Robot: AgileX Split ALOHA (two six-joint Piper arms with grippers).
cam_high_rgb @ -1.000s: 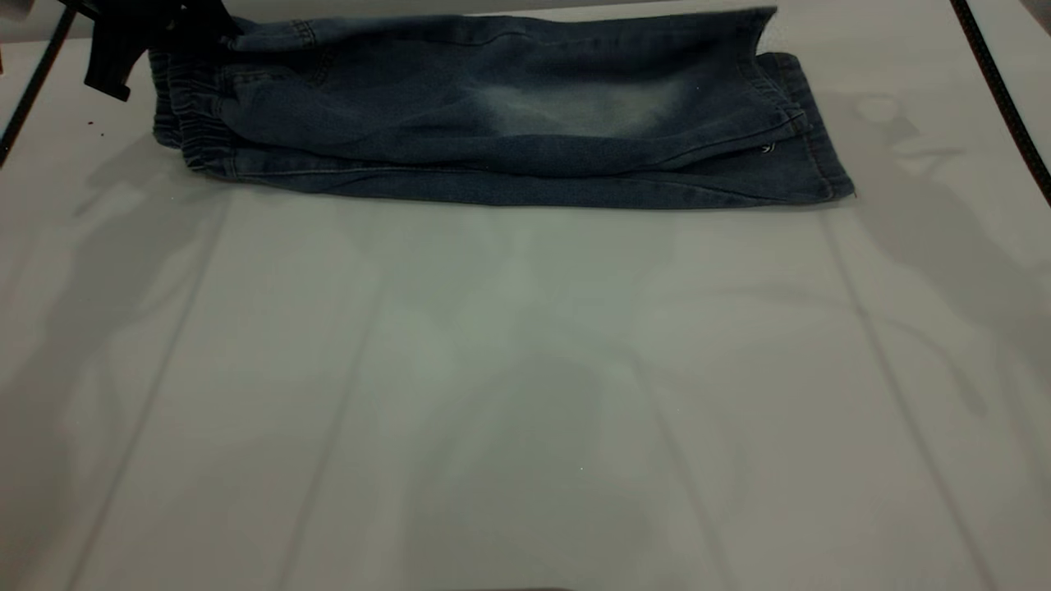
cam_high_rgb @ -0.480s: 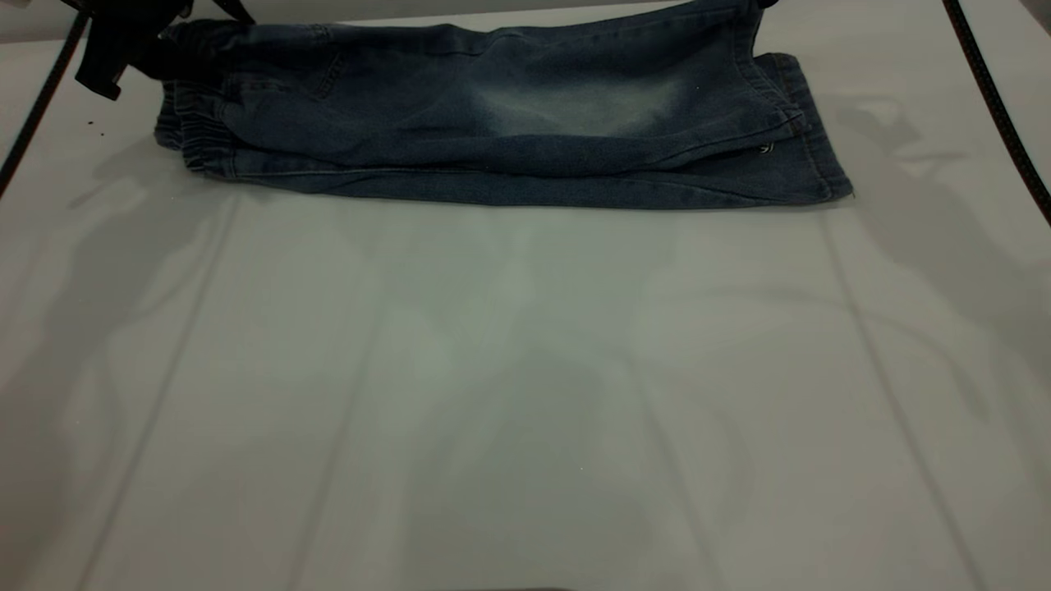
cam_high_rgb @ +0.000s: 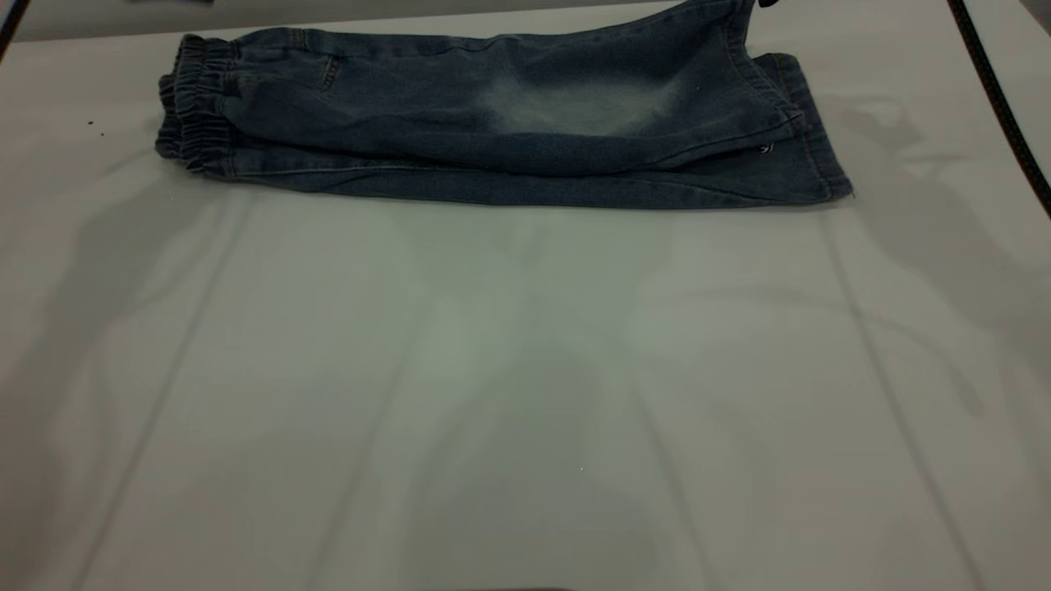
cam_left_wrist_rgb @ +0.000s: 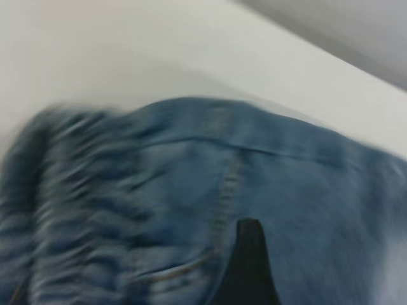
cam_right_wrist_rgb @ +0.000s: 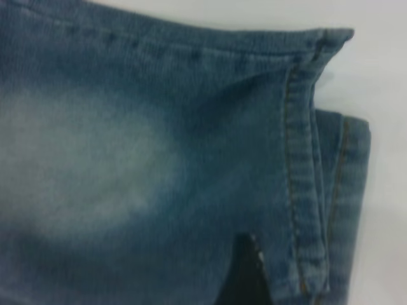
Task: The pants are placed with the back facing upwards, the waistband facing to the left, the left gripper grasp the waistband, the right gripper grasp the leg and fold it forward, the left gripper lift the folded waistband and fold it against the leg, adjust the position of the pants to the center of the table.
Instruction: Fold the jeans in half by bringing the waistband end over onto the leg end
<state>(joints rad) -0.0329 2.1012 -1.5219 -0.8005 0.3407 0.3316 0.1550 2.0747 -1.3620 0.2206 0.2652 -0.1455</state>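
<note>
**Pants** [cam_high_rgb: 493, 123]: found lying on the far part of the bench [cam_high_rgb: 525, 369], folded lengthwise into a long narrow strip. The long axis runs left-right across the exterior view, approx. parallel to the bench's far edge.

**Orientation:** The waistband [cam_high_rgb: 193, 107], gathered and ruffled, forms the left end and faces left. The stitched hems [cam_high_rgb: 809, 131] form the right end. The leg [cam_high_rgb: 575, 107] with the pale faded patch is laid on top. The other leg is seen beneath it as a narrow dark margin along the near side, and it sticks out a little past the upper hem at the right.

**Lie of fabric:** The lower layer is flat on the bench. The far right corner of the upper leg is raised toward the top edge of the exterior view. The near edge is straight, with minor creases.

**Left claw** [cam_left_wrist_rgb: 248, 267]: not seen in the exterior view. In the left wrist view a dark tip is recorded over the denim beside the waistband ruffles [cam_left_wrist_rgb: 70, 210]. This view is blurred, and it cannot be told whether the claw is released or clenched, but it is not touching the pants.

**Right claw** [cam_right_wrist_rgb: 245, 276]: only a dark tip is seen in the right wrist view. It sits over the upper leg near its hem seam [cam_right_wrist_rgb: 299, 165], beside the pale patch. It is not grasping the leg. Whether it is released or clenched cannot be told.

**Other:** A black cable [cam_high_rgb: 998, 98] is noted crossing the bench's right side, well apart from the pants.
</note>
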